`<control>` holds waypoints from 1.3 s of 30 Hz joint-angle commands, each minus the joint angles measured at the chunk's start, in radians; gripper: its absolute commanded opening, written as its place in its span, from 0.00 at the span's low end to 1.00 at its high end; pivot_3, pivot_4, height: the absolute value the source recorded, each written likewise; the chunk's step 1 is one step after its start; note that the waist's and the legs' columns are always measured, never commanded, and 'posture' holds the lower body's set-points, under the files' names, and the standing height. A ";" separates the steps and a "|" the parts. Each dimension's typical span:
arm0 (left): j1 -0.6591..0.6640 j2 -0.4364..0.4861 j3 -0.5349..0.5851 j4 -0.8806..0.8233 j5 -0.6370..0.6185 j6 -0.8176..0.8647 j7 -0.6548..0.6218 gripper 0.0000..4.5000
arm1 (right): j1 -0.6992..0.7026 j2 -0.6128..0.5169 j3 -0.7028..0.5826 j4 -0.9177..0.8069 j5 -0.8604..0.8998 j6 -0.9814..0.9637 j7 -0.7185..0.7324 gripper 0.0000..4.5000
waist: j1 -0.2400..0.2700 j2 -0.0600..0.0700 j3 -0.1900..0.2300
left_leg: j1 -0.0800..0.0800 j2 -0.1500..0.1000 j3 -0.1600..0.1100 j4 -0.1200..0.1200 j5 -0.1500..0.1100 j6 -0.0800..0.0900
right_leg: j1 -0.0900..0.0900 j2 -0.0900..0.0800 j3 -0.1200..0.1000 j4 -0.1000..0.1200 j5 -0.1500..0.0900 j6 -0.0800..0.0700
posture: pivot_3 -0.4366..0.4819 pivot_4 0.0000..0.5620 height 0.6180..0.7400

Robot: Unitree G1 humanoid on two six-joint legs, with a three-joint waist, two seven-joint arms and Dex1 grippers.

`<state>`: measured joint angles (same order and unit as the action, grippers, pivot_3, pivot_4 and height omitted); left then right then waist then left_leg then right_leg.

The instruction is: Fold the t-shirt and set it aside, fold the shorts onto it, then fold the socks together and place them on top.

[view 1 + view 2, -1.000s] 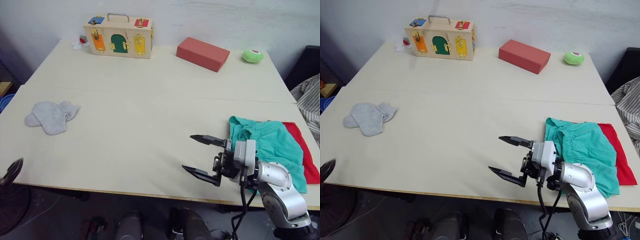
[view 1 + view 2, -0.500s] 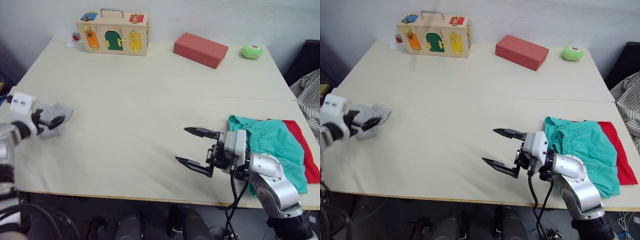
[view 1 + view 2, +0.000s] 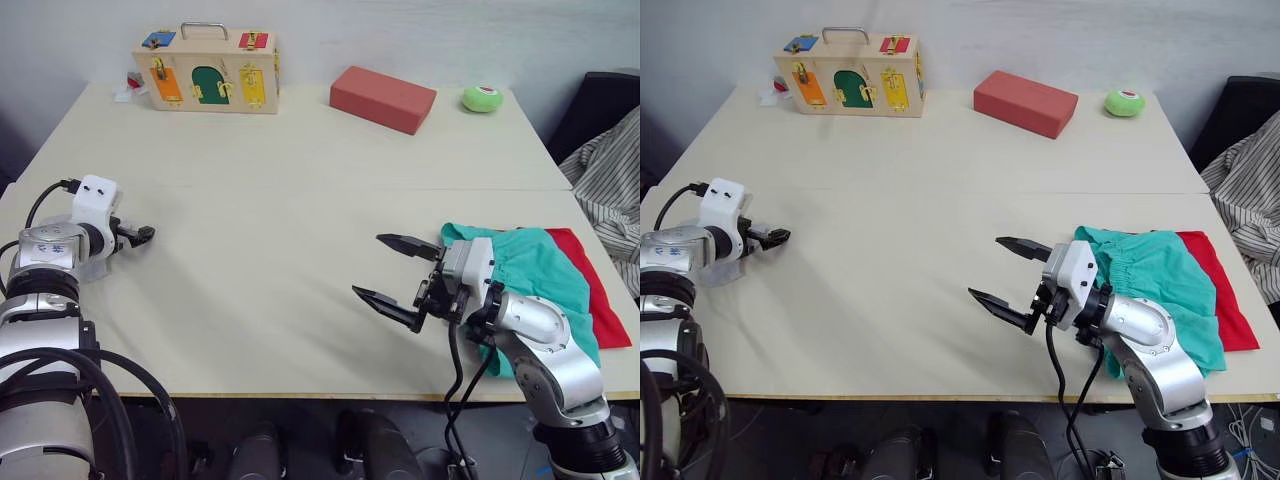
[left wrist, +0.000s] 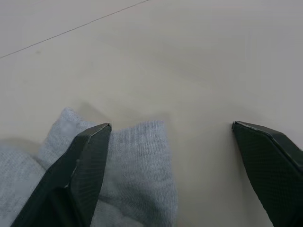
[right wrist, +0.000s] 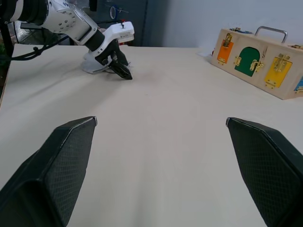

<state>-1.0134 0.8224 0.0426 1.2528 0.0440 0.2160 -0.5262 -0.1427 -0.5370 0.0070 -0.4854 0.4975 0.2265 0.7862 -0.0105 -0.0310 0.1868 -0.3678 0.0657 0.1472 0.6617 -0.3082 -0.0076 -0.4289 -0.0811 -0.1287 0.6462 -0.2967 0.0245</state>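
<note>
The light grey socks (image 4: 137,175) lie near the table's left edge, mostly covered by my left gripper (image 3: 140,236). In the left wrist view that gripper (image 4: 170,125) is open, one finger over a sock cuff, the other above bare table. At the right edge the teal shorts (image 3: 540,270) lie bunched on the red t-shirt (image 3: 592,285), whose far side shows. My right gripper (image 3: 368,265) hovers open just left of the shorts with nothing between its fingers.
A wooden latch box (image 3: 205,70), a salmon-red block (image 3: 383,97) and a green round object (image 3: 482,98) stand along the far edge. Striped fabric (image 3: 605,180) hangs off to the right. A seam crosses the table (image 3: 300,150).
My left arm has come in from the lower left and settled over the socks, hiding most of them. The right gripper stays open by the shorts. The camera has shifted.
</note>
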 commanded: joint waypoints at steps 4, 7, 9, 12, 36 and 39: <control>0.026 0.046 0.045 0.039 -0.006 0.041 0.028 0.42 | 0.036 -0.003 -0.043 -0.075 0.016 0.009 -0.035 1.00 | -0.019 0.000 0.000 | 0.001 0.001 0.000 0.000 0.000 -0.001 | -0.001 0.000 0.001 0.003 0.000 0.000 | 0.48 0.27 1.00; 0.055 0.056 0.105 0.035 -0.050 0.045 0.054 0.22 | 0.054 -0.012 -0.054 -0.076 0.021 0.012 -0.032 1.00 | -0.023 0.000 0.000 | 0.000 0.001 0.001 0.000 0.001 -0.002 | -0.003 0.000 0.003 0.006 0.000 -0.001 | 0.48 0.27 1.00; 0.071 0.052 0.120 0.028 -0.056 0.036 0.046 0.05 | 0.059 -0.015 -0.056 -0.071 0.022 0.008 -0.029 1.00 | -0.021 0.000 0.000 | 0.000 0.001 0.002 0.000 0.001 -0.003 | -0.005 0.000 0.004 0.007 -0.001 -0.002 | 0.48 0.27 1.00; 0.085 0.029 0.143 -0.001 -0.083 -0.030 -0.028 0.01 | 0.066 -0.018 -0.058 -0.063 0.023 0.005 -0.022 1.00 | -0.017 -0.001 0.000 | 0.000 0.000 0.002 0.001 0.001 -0.003 | -0.005 0.000 0.004 0.007 -0.001 -0.002 | 0.48 0.27 1.00; 0.544 -0.336 -0.276 -1.389 -0.342 0.715 -0.459 0.01 | 0.279 -0.209 -0.279 -0.058 0.082 0.023 0.154 1.00 | 0.009 -0.001 0.000 | 0.002 -0.001 0.001 0.004 0.000 0.001 | 0.000 0.000 0.010 0.007 0.000 0.000 | 0.48 0.27 1.00; 0.565 -0.356 -0.304 -1.419 -0.360 0.717 -0.447 0.01 | 0.303 -0.200 -0.276 -0.072 0.073 0.018 0.143 1.00 | 0.010 -0.001 0.000 | 0.003 0.000 0.001 0.003 0.000 0.000 | 0.000 0.001 0.011 0.007 0.000 0.000 | 0.48 0.27 1.00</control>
<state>-0.4653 0.4790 -0.2353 -0.1385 -0.2919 0.9241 -0.9778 0.1470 -0.7395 -0.2445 -0.5123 0.5611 0.2503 0.9389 -0.0007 -0.0322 0.1865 -0.3651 0.0654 0.1481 0.6650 -0.3086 -0.0077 -0.4293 -0.0799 -0.1182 0.6526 -0.2970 0.0244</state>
